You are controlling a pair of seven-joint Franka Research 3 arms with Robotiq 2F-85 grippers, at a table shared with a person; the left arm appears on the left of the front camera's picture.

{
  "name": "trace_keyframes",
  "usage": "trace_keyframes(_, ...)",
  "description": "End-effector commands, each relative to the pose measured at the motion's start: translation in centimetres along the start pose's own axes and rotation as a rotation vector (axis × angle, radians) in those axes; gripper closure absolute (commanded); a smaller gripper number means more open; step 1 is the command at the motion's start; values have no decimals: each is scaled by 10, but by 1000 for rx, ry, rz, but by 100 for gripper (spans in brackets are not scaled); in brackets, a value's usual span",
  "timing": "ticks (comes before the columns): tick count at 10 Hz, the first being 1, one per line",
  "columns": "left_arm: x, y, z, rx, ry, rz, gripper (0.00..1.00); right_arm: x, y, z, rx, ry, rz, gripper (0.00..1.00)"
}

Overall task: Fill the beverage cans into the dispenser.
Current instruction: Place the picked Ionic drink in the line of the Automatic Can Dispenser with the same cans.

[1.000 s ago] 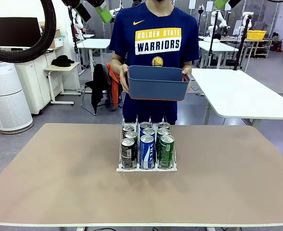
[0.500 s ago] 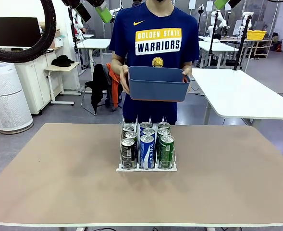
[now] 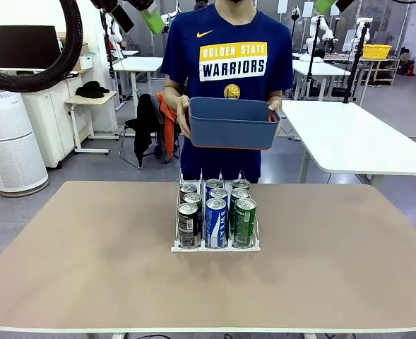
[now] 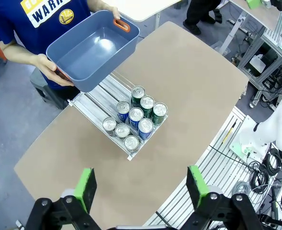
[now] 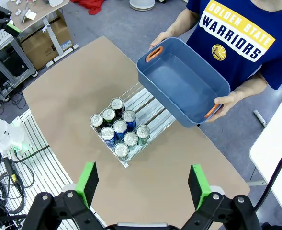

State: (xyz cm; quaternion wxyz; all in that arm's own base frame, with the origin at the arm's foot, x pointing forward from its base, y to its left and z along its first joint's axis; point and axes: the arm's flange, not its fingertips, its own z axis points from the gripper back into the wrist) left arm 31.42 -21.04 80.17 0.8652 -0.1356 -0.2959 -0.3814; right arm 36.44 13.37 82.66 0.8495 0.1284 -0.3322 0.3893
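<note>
A person (image 3: 225, 63) stands at the table's (image 3: 87, 261) 12 o'clock edge, both hands holding a blue bin (image 3: 230, 122) above the dispenser (image 3: 215, 246). Mid-table, the dispenser's three lanes hold nine cans (image 3: 216, 222). High above, the left gripper (image 4: 141, 187) and right gripper (image 5: 143, 185) hang spread wide, grasping nothing.

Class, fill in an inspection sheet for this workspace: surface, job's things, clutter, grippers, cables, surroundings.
Surface: brown table, bare around the rack.
Job's things: dispenser mid-table; nine beverage cans upright, three per lane: dark, blue-and-white, green.
Clutter: nothing seen on the table; a person holds an empty blue bin above the far edge.
Grippers: left gripper and right gripper open, high above the table.
Cables: bundles on the slatted metal bench.
Surroundings: white tables, air purifier.
</note>
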Motion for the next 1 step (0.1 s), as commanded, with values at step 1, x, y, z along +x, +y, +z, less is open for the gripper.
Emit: trace_keyframes(1, 0, 0, 0, 0, 0, -1, 0, -1, 1, -1, 0, 0, 0, 0)
